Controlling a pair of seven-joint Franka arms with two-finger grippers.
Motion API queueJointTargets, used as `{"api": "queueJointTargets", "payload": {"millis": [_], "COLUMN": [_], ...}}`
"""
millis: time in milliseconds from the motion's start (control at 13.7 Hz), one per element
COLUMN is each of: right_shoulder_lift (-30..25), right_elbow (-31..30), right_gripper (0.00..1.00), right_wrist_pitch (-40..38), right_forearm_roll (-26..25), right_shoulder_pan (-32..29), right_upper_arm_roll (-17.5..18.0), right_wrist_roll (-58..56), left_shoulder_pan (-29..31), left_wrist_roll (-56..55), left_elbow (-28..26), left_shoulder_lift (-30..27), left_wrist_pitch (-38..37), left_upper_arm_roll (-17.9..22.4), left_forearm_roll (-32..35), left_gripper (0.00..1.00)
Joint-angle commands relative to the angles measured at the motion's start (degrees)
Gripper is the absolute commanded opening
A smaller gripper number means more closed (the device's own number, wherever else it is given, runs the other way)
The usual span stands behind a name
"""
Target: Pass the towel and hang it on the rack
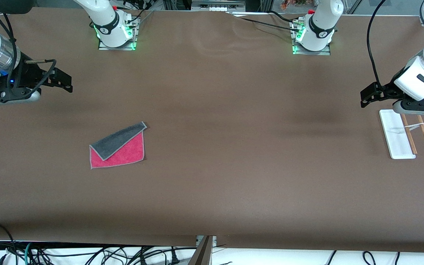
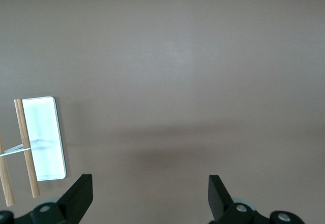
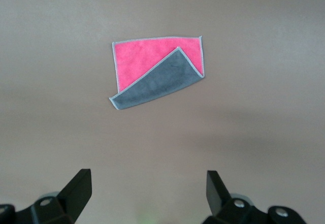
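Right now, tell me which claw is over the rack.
The left claw, open, hovers by the rack at its end of the table. The right claw, also open, waits at the opposite end, nearer the towel.

Front view: a high camera across the tabletop [image 1: 212, 176], facing both robot bases along the top edge and looking steeply down; it takes in the whole surface from one arm's end to the other.
Left wrist view: rides on the left arm, looking down past the left pincer [image 2: 147, 201] at bare tabletop, with the rack [image 2: 43, 137] at the frame's edge.
Right wrist view: rides on the right arm, looking down past the right pincer [image 3: 147, 198], with the towel [image 3: 157, 71] in mid-frame.
Shared, front and left wrist: the rack [image 1: 399, 136].
Shared, front and right wrist: the towel [image 1: 118, 147].
Shared, the 2 wrist views: only brown surface.
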Motion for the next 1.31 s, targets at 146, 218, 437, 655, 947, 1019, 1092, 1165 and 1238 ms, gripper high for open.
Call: {"api": "queueJointTargets", "payload": {"millis": [146,218,437,655,947,1019,1092,1165,1238], "right_shoulder_lift": [3.52,5.18,12.99,23.27,33.21,35.32,36.91,38.14,39.11], "right_elbow": [0.47,0.65,0.91,1.17,1.17,1.17,1.26,1.61,1.61], "right_gripper": [1.0,1.0,0.99,0.99,0.98,0.98,0.97,0.97,0.97], "right_wrist_pitch": [2.08,3.57,10.85,22.7,35.73,38.19,40.83,43.03,43.92], "right_forearm_roll": [-0.73,-0.73,-0.21,0.23,0.23,0.23,0.15,-0.03,-0.47], "right_shoulder_pan": [-0.26,-0.17,2.2,5.62,9.67,9.68,10.03,10.12,10.12], "right_upper_arm_roll": [0.83,0.83,0.92,1.0,1.0,1.0,1.0,0.92,0.92], "right_wrist_roll": [0.08,0.25,7.17,16.48,26.87,28.54,28.73,28.65,28.82], "left_shoulder_pan": [-0.34,-0.34,-0.34,-0.34,-0.34,-0.34,-0.34,-0.34,-0.34], "left_wrist_roll": [-0.16,-0.25,-0.25,-0.25,-0.25,-0.25,-0.25,-0.25,-0.25], "left_elbow": [2.09,2.09,2.09,2.09,2.09,2.09,2.09,2.09,2.09], "left_shoulder_lift": [1.07,1.07,1.07,1.07,1.07,1.07,1.07,1.07,1.07], "left_wrist_pitch": [-1.11,-1.11,-1.11,-1.11,-1.11,-1.11,-1.11,-1.11,-1.11], "left_upper_arm_roll": [-0.22,-0.22,-0.3,-0.22,-0.48,-0.57,-0.57,-0.57,-0.57], "left_forearm_roll": [1.31,1.31,1.31,1.31,1.31,1.31,1.31,1.22,1.31], "left_gripper": [1.0,1.0,1.0,1.0,1.0,1.0,1.0,1.0,1.0]}}
